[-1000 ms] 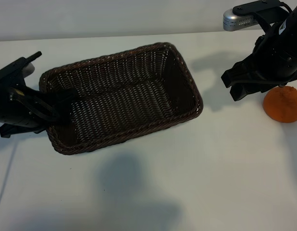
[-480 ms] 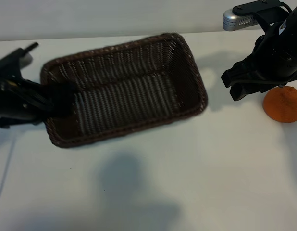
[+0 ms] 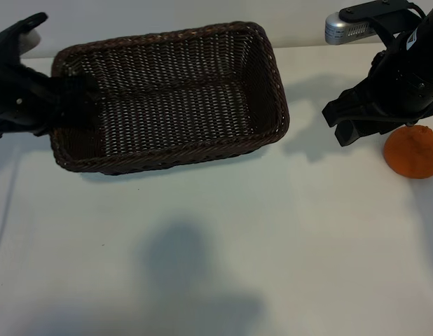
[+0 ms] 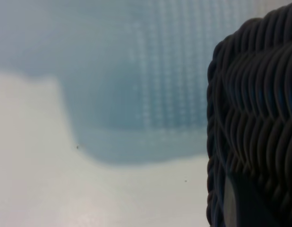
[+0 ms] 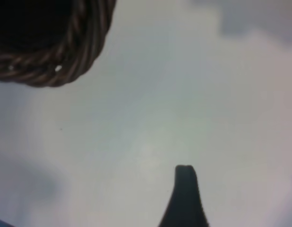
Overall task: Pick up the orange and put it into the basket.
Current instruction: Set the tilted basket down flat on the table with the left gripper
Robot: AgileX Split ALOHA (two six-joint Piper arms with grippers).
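The table [image 3: 223, 266] is seen steeply from above in the exterior view, while the left wrist view is jammed right up against the basket [image 4: 254, 118] weave and the right wrist view faces down at bare tabletop, the basket rim [image 5: 65, 56] being shared by all three.

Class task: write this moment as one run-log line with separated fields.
left claw: shut on basket rim | right claw: open, beside orange | orange: on table, outside basket
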